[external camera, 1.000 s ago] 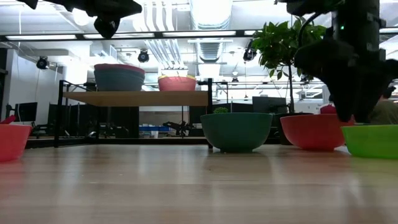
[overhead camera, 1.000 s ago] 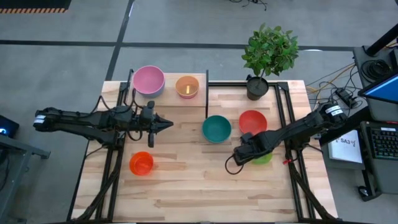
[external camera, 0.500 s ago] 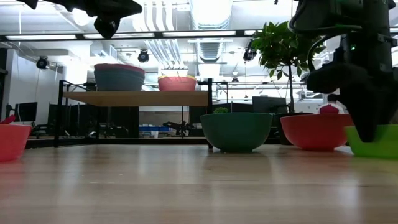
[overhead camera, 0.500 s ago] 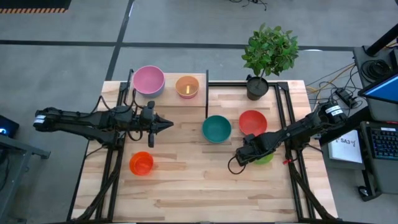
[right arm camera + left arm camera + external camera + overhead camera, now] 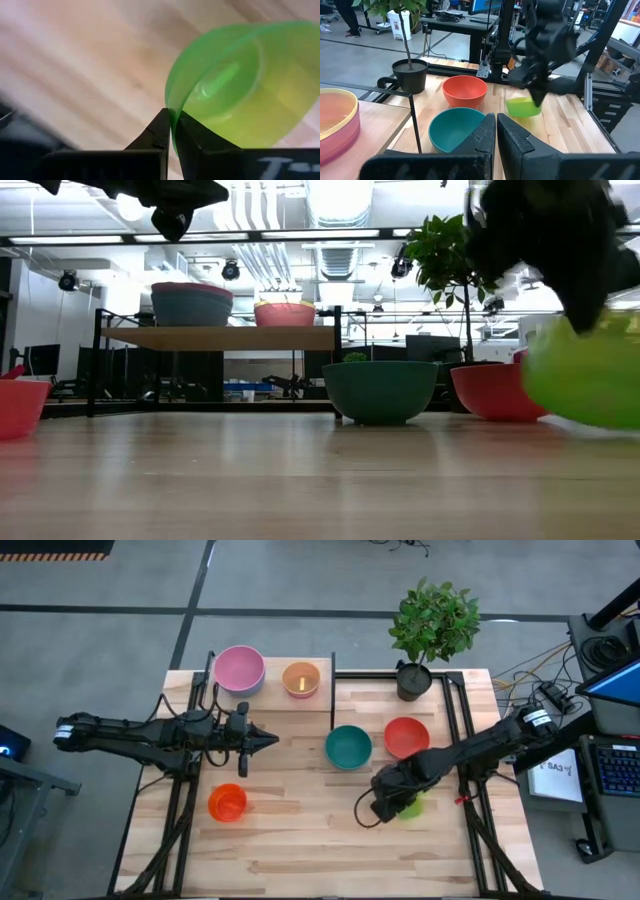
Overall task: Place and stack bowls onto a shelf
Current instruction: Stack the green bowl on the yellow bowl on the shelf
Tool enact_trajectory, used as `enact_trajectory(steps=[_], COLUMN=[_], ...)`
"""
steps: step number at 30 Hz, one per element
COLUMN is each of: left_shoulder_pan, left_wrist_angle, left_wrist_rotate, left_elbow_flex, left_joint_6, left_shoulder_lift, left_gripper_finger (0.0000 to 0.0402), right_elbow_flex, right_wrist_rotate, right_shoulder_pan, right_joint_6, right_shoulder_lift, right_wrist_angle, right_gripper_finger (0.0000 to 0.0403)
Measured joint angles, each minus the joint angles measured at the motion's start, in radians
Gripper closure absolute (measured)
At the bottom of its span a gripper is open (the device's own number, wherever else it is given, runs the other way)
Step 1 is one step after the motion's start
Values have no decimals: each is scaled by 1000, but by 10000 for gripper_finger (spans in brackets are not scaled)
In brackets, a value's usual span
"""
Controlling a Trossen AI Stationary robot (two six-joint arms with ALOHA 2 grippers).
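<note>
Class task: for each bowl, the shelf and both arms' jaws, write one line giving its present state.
Green bowl: lifted off the table, rim pinched in the right gripper.
Teal bowl: upright on table.
Red bowl: upright on table.
Orange bowl: upright on table.
Shelf: holds two bowl stacks.
Left gripper: jaws shut, holding nothing.

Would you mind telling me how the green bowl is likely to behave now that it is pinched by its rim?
The green bowl, held by the right pincer at one rim point, looks thin and light, so it probably lifts easily. In the low view it hangs tilted, so it may swing. The smooth plastic could slip between the fingers.
</note>
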State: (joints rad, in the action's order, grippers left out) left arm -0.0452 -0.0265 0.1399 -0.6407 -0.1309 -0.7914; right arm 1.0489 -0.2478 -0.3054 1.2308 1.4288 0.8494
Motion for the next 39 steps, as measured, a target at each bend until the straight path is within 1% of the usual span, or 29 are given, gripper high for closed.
enact_trajectory(steps=[3,9,12,17,25,29,32,35,39], left_shoulder_pan=[0,0,0,0,0,0,0,0,0], left_wrist_angle=[0,0,0,1,9,30,44,45,57], left_wrist_rotate=[0,0,0,0,8,8,8,8,9], left_elbow_flex=[0,0,0,0,4,33,49,69,99], left_joint_6=[7,12,18,18,26,29,33,33,36], left_shoulder_lift=[0,0,0,2,40,72,113,155,210], left_gripper_finger=[402,402,402,402,402,402,402,402,402], right_elbow_flex=[102,302,381,470,485,489,520,579,690], right_wrist_rotate=[14,214,295,373,381,380,381,381,391], right_shoulder_pan=[0,13,29,73,186,243,278,305,335], right_joint_6=[-122,-355,-461,-632,-880,-970,-1052,-1165,-1388], right_shoulder_lift=[0,0,0,0,2,19,56,116,222], right_wrist_angle=[-3,-2,-2,-11,-120,-172,-208,-205,-200], right_gripper_finger=[391,391,391,391,391,391,391,391,391])
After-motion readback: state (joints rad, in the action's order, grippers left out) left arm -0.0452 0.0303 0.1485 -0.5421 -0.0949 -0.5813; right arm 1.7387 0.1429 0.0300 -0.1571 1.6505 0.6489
